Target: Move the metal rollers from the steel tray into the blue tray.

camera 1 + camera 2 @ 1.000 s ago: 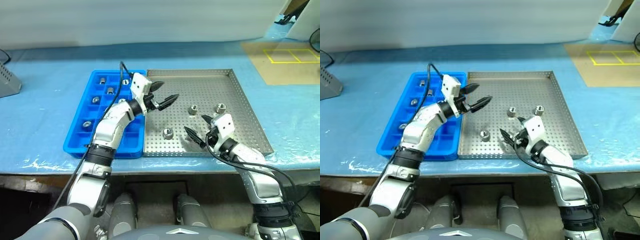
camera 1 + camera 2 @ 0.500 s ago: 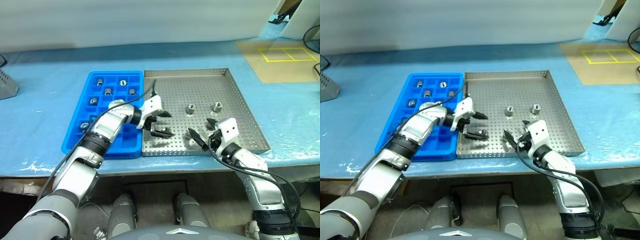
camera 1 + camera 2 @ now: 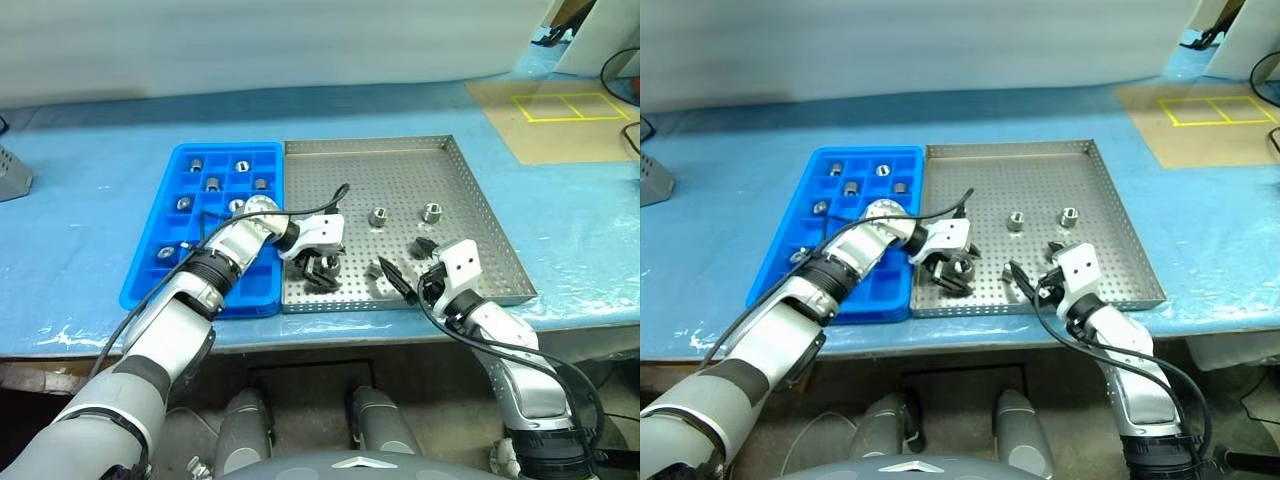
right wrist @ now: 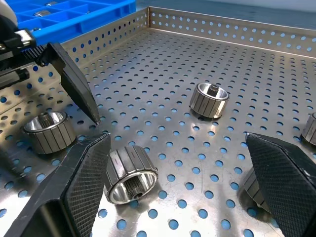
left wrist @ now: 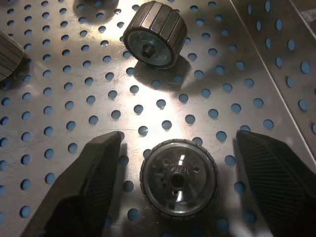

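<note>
The steel tray (image 3: pixel 400 170) holds loose metal rollers. My left gripper (image 3: pixel 321 272) points down at the tray's front left. Its fingers (image 5: pixel 94 182) are open on either side of one upright roller (image 5: pixel 178 180), with a gap on each side. A second roller (image 5: pixel 154 33) lies just beyond it. My right gripper (image 3: pixel 407 263) hovers open, low over the tray's front. A roller (image 4: pixel 131 174) sits between its fingers, untouched. Two more rollers (image 3: pixel 379 216) (image 3: pixel 432 212) stand mid-tray. The blue tray (image 3: pixel 200 285) lies left of the steel tray, with several rollers in its far compartments.
Both trays rest on a blue-covered table, close to its front edge. A grey box (image 3: pixel 12 172) sits at the far left. A yellow taped square (image 3: pixel 555 106) marks a tan mat on the table at the far right. A black cable (image 3: pixel 225 222) loops over the blue tray.
My left gripper has swung down from above the blue tray's edge to the steel tray floor, and its fingers now straddle a roller. The right arm stayed put.
</note>
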Controlling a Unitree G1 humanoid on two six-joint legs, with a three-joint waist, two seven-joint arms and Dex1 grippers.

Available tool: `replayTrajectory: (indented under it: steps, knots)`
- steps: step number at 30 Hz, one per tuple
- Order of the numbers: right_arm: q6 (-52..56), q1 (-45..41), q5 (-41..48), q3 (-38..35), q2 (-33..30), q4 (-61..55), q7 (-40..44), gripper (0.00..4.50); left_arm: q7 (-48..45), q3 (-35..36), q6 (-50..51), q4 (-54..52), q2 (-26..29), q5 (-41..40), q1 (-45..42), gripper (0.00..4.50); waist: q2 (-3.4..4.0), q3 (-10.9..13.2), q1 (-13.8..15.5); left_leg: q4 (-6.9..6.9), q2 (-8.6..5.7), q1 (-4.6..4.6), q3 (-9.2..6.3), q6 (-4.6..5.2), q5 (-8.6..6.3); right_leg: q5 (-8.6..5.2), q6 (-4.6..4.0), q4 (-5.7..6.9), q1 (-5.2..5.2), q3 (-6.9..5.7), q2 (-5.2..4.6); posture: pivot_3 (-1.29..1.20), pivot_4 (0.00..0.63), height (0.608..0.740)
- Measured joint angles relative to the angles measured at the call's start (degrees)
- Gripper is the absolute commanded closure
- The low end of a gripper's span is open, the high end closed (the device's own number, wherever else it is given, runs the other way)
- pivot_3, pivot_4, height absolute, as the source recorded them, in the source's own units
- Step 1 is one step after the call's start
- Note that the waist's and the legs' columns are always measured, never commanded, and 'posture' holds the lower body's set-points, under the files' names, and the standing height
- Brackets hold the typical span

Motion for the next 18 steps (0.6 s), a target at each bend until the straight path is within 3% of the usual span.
replayTrajectory:
  steps: [6, 18]
  knots:
    - [0.0, 0.7, 0.0, -0.1, 0.2, -0.1, -0.8, 0.0, -1.6, 0.0, -4.6, 4.4, -1.2, 2.2, -3.7, 3.53, 0.0, 0.0, 0.0, 0.02, 0.0, 0.02, 0.05, 0.04, -0.02, 0.0, 0.0, 0.0, 0.01, 0.01, -0.02, -0.46, 0.15, 0.74]
    - [0.0, 0.7, 0.4, -0.2, 0.2, -0.1, -0.9, 0.0, -2.8, 2.1, -6.1, 6.0, -1.7, 1.9, -3.8, 3.62, 0.0, 0.0, 0.0, 0.0, 0.01, 0.13, 0.14, 0.05, -0.03, 0.0, -0.01, -0.03, 0.1, 0.03, -0.03, -0.43, 0.15, 0.74]
